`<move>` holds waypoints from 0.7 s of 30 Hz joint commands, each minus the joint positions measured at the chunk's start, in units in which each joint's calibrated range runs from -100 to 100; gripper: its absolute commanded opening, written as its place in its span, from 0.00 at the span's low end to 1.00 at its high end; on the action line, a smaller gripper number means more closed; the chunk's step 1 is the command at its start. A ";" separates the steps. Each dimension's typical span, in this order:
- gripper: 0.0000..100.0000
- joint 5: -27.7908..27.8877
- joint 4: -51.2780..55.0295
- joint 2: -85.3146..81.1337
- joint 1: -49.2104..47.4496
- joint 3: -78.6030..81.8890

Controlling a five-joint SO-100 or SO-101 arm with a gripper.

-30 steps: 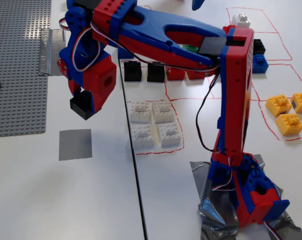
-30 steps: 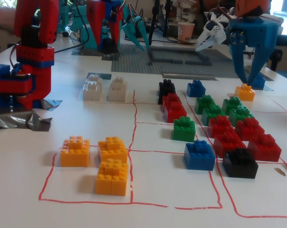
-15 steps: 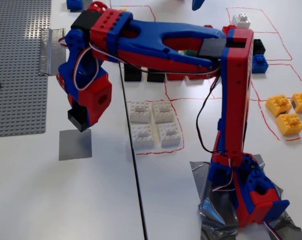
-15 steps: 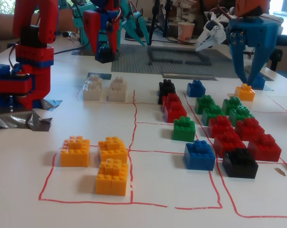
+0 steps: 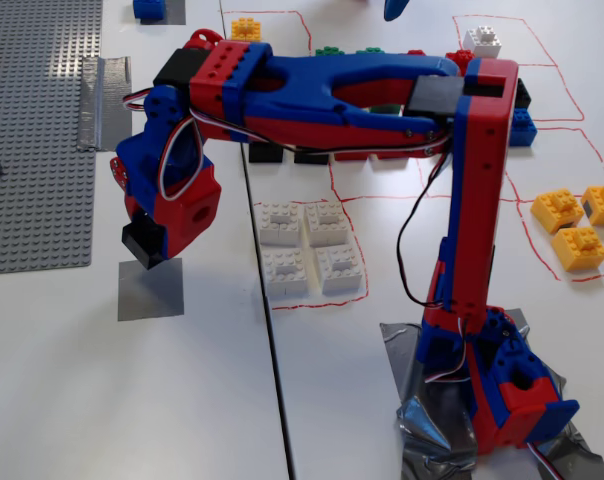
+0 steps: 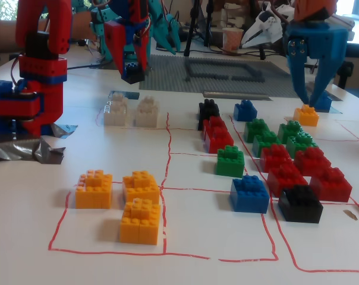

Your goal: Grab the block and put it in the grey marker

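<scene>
White counter (image 5: 182, 400) fills one fixed view: the claw (image 5: 147, 245) grips the block (image 5: 142, 243), hanging just above the grey marker (image 5: 150, 290), not yet touching as far as I can tell. Grabbing looks done; lowering and release remain. From the other fixed view, the claw (image 6: 134, 71) holds the block (image 6: 134, 72) above the marker (image 6: 123, 95), beyond white bricks (image 6: 132, 111).
</scene>
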 commanded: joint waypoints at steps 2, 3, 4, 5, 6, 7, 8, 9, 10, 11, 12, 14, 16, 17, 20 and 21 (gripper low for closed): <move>0.00 -1.07 -1.97 -2.81 0.30 -0.27; 0.00 -1.22 -1.97 -2.56 0.30 -0.18; 0.00 -1.37 -1.80 -2.31 0.30 -0.09; 0.00 -1.47 -1.64 -1.98 0.30 -0.09; 0.00 -1.56 -1.64 -1.65 0.30 -0.09; 0.00 -1.56 -1.64 -1.32 0.30 -0.09; 0.00 -1.56 -1.64 -0.99 0.30 -0.09; 0.00 -1.66 -1.64 -0.75 0.30 -0.09; 0.00 -1.71 -1.64 -0.42 0.30 -0.09; 0.00 -1.86 -1.64 -0.09 0.20 -0.09; 0.00 -1.95 -1.64 0.24 0.20 -0.09; 0.00 -2.10 -1.64 0.82 0.10 -0.09; 0.00 -2.15 -1.72 1.40 0.01 -0.09; 0.00 -2.20 -1.80 1.56 -0.09 -0.18; 0.00 -2.05 -1.80 2.39 -0.39 -0.27; 0.00 -1.90 -1.80 2.72 -0.39 -0.27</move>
